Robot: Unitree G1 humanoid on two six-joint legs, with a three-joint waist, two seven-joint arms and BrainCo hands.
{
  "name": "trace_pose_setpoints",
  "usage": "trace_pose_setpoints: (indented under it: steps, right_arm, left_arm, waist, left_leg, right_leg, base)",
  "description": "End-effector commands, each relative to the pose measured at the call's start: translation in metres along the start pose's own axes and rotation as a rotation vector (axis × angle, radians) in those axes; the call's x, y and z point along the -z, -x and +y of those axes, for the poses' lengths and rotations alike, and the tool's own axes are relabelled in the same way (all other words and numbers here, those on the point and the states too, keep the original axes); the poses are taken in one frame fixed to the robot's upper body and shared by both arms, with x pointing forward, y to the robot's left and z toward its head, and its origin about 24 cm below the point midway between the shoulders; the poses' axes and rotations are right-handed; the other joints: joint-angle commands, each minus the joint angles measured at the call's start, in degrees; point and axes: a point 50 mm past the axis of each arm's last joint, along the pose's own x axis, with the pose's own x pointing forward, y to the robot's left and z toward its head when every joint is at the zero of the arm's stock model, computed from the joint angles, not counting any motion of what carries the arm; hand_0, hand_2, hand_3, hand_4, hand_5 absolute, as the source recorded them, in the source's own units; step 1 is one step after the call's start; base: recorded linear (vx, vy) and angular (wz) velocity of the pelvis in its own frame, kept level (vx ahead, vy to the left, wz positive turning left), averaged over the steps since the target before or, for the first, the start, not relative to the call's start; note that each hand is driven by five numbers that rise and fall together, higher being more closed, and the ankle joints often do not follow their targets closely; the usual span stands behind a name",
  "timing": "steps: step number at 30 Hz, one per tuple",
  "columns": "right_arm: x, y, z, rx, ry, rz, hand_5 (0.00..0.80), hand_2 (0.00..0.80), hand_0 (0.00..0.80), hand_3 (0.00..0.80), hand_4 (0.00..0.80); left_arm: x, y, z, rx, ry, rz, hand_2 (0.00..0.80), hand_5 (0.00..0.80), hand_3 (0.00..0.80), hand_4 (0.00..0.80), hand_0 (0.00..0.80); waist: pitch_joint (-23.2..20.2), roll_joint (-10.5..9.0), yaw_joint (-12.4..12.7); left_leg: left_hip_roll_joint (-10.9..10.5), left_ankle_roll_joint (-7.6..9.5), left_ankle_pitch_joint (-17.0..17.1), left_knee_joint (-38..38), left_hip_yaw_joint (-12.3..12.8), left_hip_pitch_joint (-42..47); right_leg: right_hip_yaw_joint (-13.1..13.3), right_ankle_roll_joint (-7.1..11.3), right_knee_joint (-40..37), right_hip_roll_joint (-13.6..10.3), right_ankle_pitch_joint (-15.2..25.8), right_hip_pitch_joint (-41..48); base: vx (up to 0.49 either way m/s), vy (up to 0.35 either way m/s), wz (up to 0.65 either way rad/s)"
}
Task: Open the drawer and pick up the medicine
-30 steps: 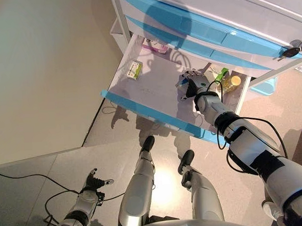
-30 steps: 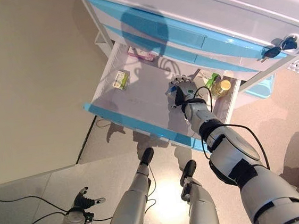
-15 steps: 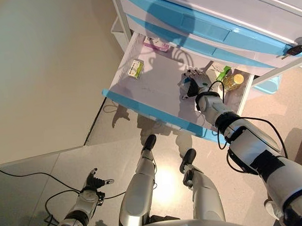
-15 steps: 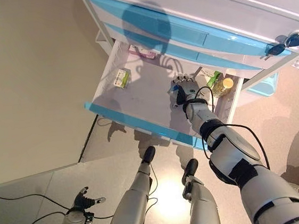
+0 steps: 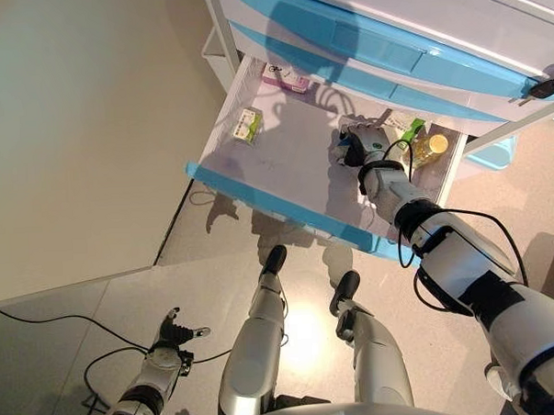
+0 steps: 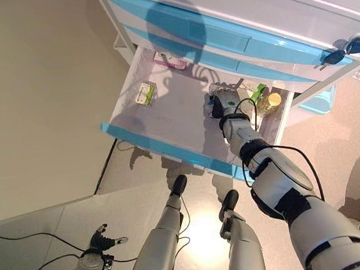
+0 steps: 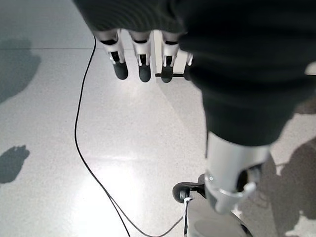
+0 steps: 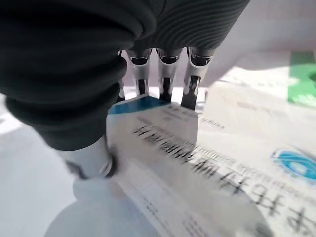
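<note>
The lowest drawer (image 5: 258, 195) of the white and blue cabinet stands pulled out. My right hand (image 5: 357, 149) is inside it near the back right, and it also shows in the right eye view (image 6: 223, 99). In the right wrist view its fingers (image 8: 168, 74) curl over the far edge of a white medicine box (image 8: 197, 148) with a blue corner, and the thumb presses the box's near side. My left hand (image 5: 172, 336) hangs low over the floor with straight fingers (image 7: 140, 64), holding nothing.
The drawer also holds a small green and white box (image 5: 248, 126) at the left, a pink box (image 5: 285, 78) at the back, and a green box (image 5: 410, 131) and a yellow bottle (image 5: 431, 147) at the right. Closed blue-fronted drawers overhang it, and keys (image 5: 543, 87) hang from the cabinet.
My right hand has stayed at about the same place in the drawer and its fingers have partly closed on the white box. The left hand has not moved.
</note>
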Motion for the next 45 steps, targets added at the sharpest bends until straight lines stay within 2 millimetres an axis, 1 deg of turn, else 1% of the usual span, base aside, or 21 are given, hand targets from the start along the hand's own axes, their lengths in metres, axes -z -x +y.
trace_pose_setpoints:
  steps: [1, 10, 18, 24, 27, 28, 29, 30, 31, 35, 45]
  right_arm:
    - [0.015, 0.001, 0.000, -0.020, 0.059, 0.027, 0.800, 0.800, 0.800, 0.800, 0.800]
    - [0.012, 0.002, 0.003, -0.025, 0.052, 0.020, 0.800, 0.800, 0.800, 0.800, 0.800]
    - [0.009, 0.001, 0.001, -0.017, 0.046, 0.008, 0.800, 0.800, 0.800, 0.800, 0.800]
    - [0.003, 0.000, -0.001, -0.008, 0.027, -0.013, 0.800, 0.800, 0.800, 0.800, 0.800]
    - [-0.005, 0.000, -0.003, 0.005, -0.010, -0.043, 0.800, 0.800, 0.800, 0.800, 0.800]
    - [-0.005, 0.000, -0.003, 0.005, -0.010, -0.043, 0.800, 0.800, 0.800, 0.800, 0.800]
    - [-0.010, -0.001, -0.007, 0.020, -0.028, -0.068, 0.800, 0.800, 0.800, 0.800, 0.800]
    - [-0.010, -0.001, -0.007, 0.020, -0.028, -0.068, 0.800, 0.800, 0.800, 0.800, 0.800]
    - [-0.016, 0.000, -0.010, 0.035, -0.048, -0.097, 0.800, 0.800, 0.800, 0.800, 0.800]
    - [-0.023, 0.001, -0.014, 0.058, -0.094, -0.137, 0.800, 0.800, 0.800, 0.800, 0.800]
    - [-0.025, 0.005, -0.019, 0.088, -0.161, -0.174, 0.800, 0.800, 0.800, 0.800, 0.800]
  left_arm:
    - [0.010, 0.002, -0.001, -0.016, 0.004, 0.035, 0.000, 0.000, 0.000, 0.000, 0.000]
    - [0.012, 0.002, -0.001, -0.016, 0.000, 0.039, 0.000, 0.000, 0.000, 0.000, 0.000]
    - [0.011, 0.003, -0.001, -0.015, 0.000, 0.038, 0.000, 0.000, 0.000, 0.000, 0.000]
    - [0.013, 0.003, 0.001, -0.022, 0.004, 0.045, 0.000, 0.000, 0.000, 0.000, 0.000]
    - [0.014, 0.002, 0.002, -0.027, 0.010, 0.046, 0.000, 0.000, 0.000, 0.000, 0.000]
    - [0.014, 0.002, 0.002, -0.027, 0.010, 0.046, 0.000, 0.000, 0.000, 0.000, 0.000]
    - [0.014, 0.002, 0.003, -0.030, 0.013, 0.048, 0.000, 0.000, 0.000, 0.000, 0.000]
    - [0.014, 0.002, 0.003, -0.030, 0.013, 0.048, 0.000, 0.000, 0.000, 0.000, 0.000]
    - [0.015, 0.003, 0.003, -0.032, 0.017, 0.055, 0.000, 0.000, 0.000, 0.000, 0.000]
    - [0.018, 0.003, 0.004, -0.039, 0.028, 0.065, 0.000, 0.000, 0.000, 0.000, 0.000]
    - [0.019, 0.004, 0.005, -0.051, 0.047, 0.071, 0.000, 0.000, 0.000, 0.000, 0.000]
  waist:
    - [1.22, 0.53, -0.63]
    - [1.08, 0.42, -1.00]
    - [0.99, 0.35, -1.06]
    - [0.86, 0.22, -1.21]
    - [0.83, 0.08, -1.37]
    - [0.83, 0.08, -1.37]
    - [0.79, -0.10, -1.48]
    - [0.79, -0.09, -1.48]
    - [0.70, -0.34, -1.67]
    - [0.62, -0.82, -2.11]
    - [0.11, -1.50, -2.95]
  left_leg:
    - [-4.06, 4.53, 1.48, -2.16, 0.80, -0.62]
    - [-4.01, 4.59, 1.27, -1.89, 0.93, -0.64]
    - [-3.88, 4.56, 1.39, -2.19, 0.90, -0.48]
    - [-3.94, 4.58, 1.18, -1.87, 1.05, -0.58]
    - [-3.89, 4.56, 1.20, -1.79, 1.18, -0.59]
    - [-3.89, 4.56, 1.20, -1.79, 1.18, -0.59]
    - [-3.91, 4.56, 1.21, -1.77, 1.23, -0.53]
    - [-3.91, 4.56, 1.21, -1.77, 1.23, -0.53]
    - [-3.95, 4.55, 1.14, -1.66, 1.36, -0.50]
    - [-3.89, 4.57, 0.92, -1.47, 1.64, -0.42]
    - [-3.42, 4.54, 0.77, -1.88, 2.02, 0.02]
  right_leg:
    - [1.81, 2.15, -0.82, -0.03, 1.68, 0.48]
    - [2.08, 2.14, -0.76, 0.00, 1.73, 0.40]
    - [2.11, 2.15, -0.81, 0.01, 1.77, 0.48]
    - [2.25, 2.13, -0.60, -0.06, 1.80, 0.36]
    - [2.33, 2.09, -0.66, -0.04, 1.84, 0.42]
    - [2.33, 2.09, -0.66, -0.04, 1.84, 0.42]
    - [2.38, 2.11, -0.63, -0.04, 1.87, 0.41]
    - [2.38, 2.11, -0.63, -0.04, 1.87, 0.41]
    - [2.40, 2.10, -0.59, -0.04, 1.86, 0.49]
    - [2.60, 2.10, -0.58, 0.00, 1.79, 0.57]
    - [2.92, 2.17, -0.86, 0.19, 2.02, 0.60]
  base:
    - [0.000, 0.000, 0.00]
    - [0.000, 0.000, 0.00]
    - [0.000, 0.000, 0.00]
    - [0.000, 0.000, 0.00]
    - [0.000, 0.000, 0.00]
    - [0.000, 0.000, 0.00]
    - [0.000, 0.000, 0.00]
    - [0.000, 0.000, 0.00]
    - [0.000, 0.000, 0.00]
    - [0.000, 0.000, 0.00]
    - [0.002, -0.001, -0.06]
